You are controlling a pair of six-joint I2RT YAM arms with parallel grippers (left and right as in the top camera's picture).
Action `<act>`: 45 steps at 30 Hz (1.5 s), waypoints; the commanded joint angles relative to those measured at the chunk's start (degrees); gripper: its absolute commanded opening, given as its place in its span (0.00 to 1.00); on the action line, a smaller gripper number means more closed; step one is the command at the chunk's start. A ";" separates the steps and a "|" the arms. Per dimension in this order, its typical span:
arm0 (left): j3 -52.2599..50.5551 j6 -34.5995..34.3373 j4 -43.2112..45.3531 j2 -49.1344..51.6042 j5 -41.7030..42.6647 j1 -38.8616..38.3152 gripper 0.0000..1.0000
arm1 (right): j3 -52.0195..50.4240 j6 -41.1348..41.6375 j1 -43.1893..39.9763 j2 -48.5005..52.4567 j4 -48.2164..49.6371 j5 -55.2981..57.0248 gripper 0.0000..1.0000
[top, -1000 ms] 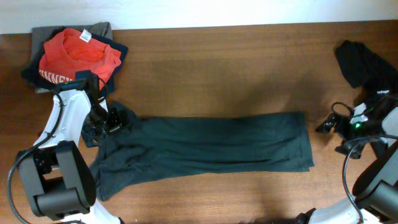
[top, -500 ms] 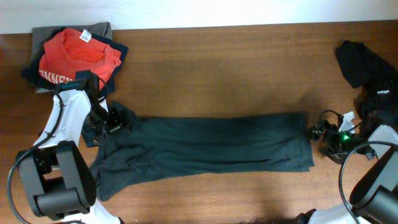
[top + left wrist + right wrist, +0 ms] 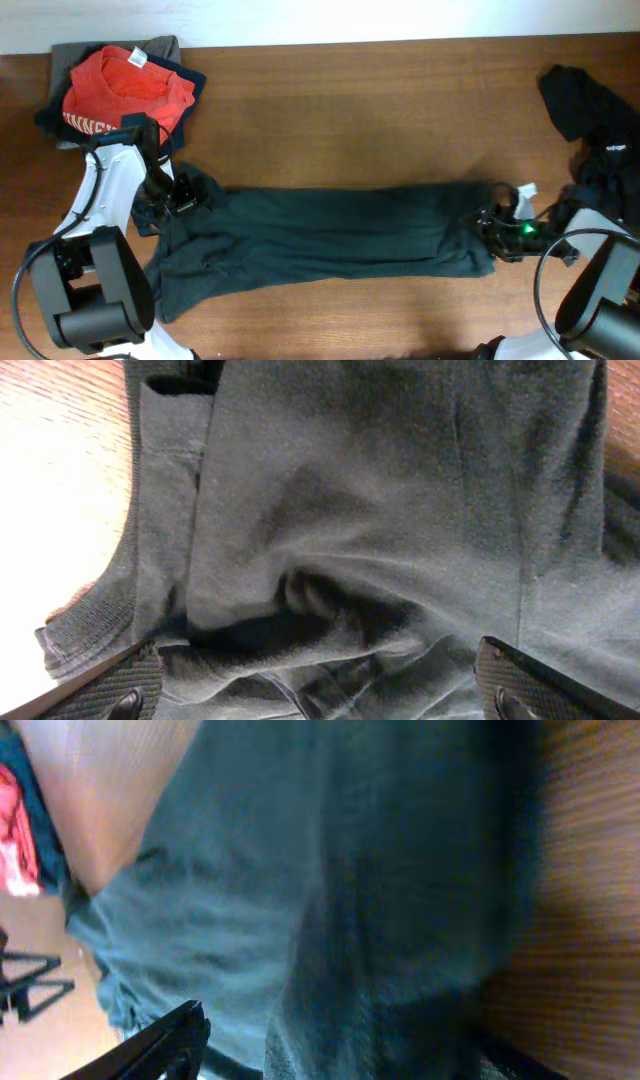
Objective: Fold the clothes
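The clothes in play are one dark charcoal garment (image 3: 330, 235), lying as a long strip across the wooden table (image 3: 350, 110). My left gripper (image 3: 185, 195) hovers over its left end. In the left wrist view this gripper (image 3: 320, 695) is open wide, its ribbed fingers (image 3: 110, 685) straddling rumpled fabric (image 3: 350, 510). My right gripper (image 3: 492, 228) sits over the strip's right end. In the right wrist view its jaws (image 3: 335, 1055) stand apart with a fold of the garment (image 3: 350, 900) between them; only one finger (image 3: 160, 1045) shows clearly.
A pile with a red garment (image 3: 120, 90) on top of dark and grey ones lies at the back left corner. A black garment (image 3: 590, 105) is heaped at the back right, near my right arm. Bare wood shows beside the strip's right edge (image 3: 590, 870).
My right gripper has moved left from the bare table onto the garment's right end, pushing that edge slightly inward, and its jaws have narrowed. The left arm has not moved.
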 commanded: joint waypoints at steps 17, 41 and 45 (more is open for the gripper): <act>0.57 0.66 -0.13 -1.22 0.42 -0.13 0.99 | 4.94 8.52 5.44 4.35 -6.91 24.20 0.04; 0.39 0.63 0.15 -1.22 0.42 -0.13 0.99 | 20.31 19.23 23.91 -4.74 -27.96 46.25 0.04; 0.26 0.63 0.15 -1.22 0.42 -0.13 0.99 | 18.91 22.64 29.59 -4.72 -27.82 49.68 0.04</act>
